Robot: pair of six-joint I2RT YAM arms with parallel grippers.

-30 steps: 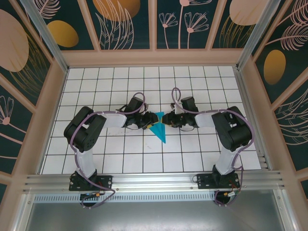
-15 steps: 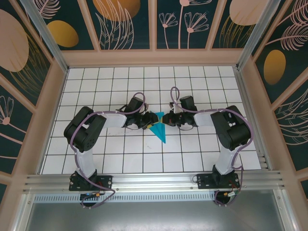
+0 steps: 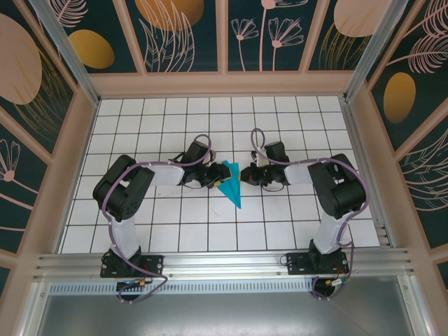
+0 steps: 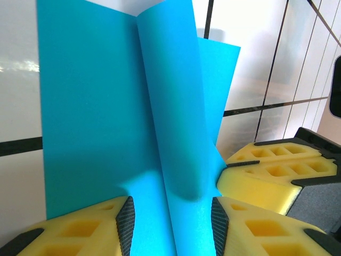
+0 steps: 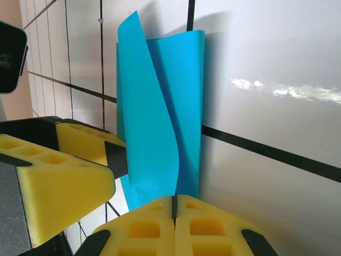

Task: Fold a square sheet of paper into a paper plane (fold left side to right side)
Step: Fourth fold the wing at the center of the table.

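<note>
The square sheet of paper point(image 3: 233, 190), already creased into a narrow pointed shape, was found at the middle of the white gridded worktop point(image 3: 175, 227). Its tip was directed toward 5 o'clock and its wide end toward 11 o'clock. At the wide end one flap was raised off the tiles and curled, while the rest lay flat.

That wide end was closely flanked, with the left tool point(image 4: 173, 221) at its 9 o'clock side and the right tool point(image 5: 175, 205) at its 3 o'clock side. The two sets of yellow fingers were brought near each other across the paper. The worktop was enclosed at 9, 12 and 3 o'clock by patterned wall panels point(image 3: 182, 35).

The left tool's jaws were held partly apart. The raised flap ran up between its dark pads point(image 4: 126, 220) and was not clamped. The right tool's fingers were pressed fully together, with their tips set at the base of the raised flap. Whether a paper edge was pinched there could not be told.

One sheet, two tools and two arms were counted.
</note>
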